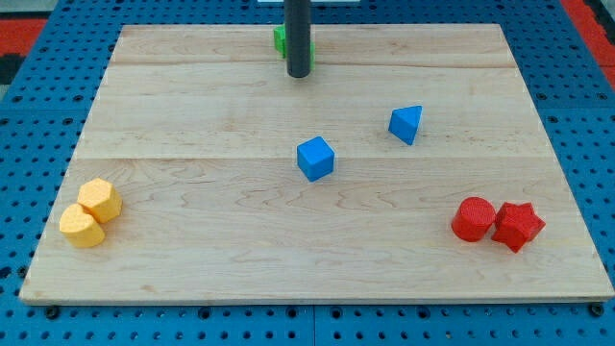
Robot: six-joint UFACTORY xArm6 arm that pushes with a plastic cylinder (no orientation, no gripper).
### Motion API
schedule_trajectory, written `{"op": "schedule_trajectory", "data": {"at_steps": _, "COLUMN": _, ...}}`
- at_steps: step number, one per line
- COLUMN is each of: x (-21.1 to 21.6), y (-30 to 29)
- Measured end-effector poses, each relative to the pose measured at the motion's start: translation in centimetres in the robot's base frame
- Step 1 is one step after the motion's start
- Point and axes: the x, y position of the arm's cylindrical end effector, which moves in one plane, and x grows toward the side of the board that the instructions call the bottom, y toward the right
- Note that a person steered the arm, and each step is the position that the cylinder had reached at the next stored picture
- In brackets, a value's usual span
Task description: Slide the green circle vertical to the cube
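You have a pale wooden bench (192,115). On it lie a blue cube (315,159) near the middle, a blue triangular block (406,124), a red cylinder (473,219) touching a red star (519,227), two yellow blocks (91,212) touching, and two green blocks (281,40), partly hidden.

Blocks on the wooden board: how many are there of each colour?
Blue: 2, a cube and a triangular block
Red: 2, a round block and a star
Yellow: 2, a hexagon block and a second yellow block
Green: 2, both partly hidden behind my tip
Total: 8
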Motion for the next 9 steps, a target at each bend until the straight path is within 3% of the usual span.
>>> {"op": "schedule_trajectory", "data": {"at_steps": 2, "x": 0.0, "y": 0.0}}
{"op": "schedule_trajectory", "data": {"at_steps": 4, "x": 6.3, "y": 3.5}}
{"op": "schedule_trajectory", "data": {"at_steps": 9, "x": 6.3, "y": 3.4}}
